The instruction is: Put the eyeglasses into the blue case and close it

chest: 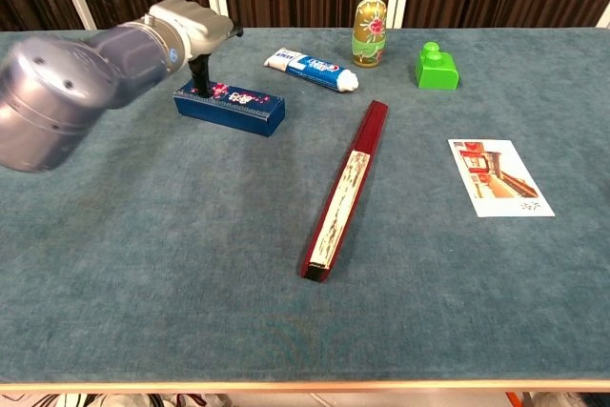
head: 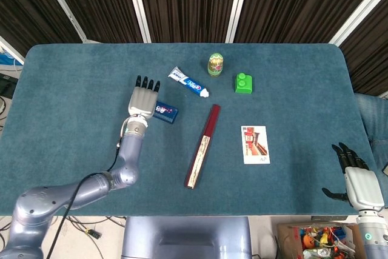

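Teal felt-covered table (head: 73,89); my left hand (head: 143,98), fingers straight, lies over the flat blue floral-printed case (chest: 231,108) at upper left, one finger pressing its lid. My right hand (head: 357,180) hangs spread, lower right. Eyeglasses unseen; I judge closing nearly finished, then release.

Left robot hand (chest: 195,30) atop closed blue case (chest: 230,109)
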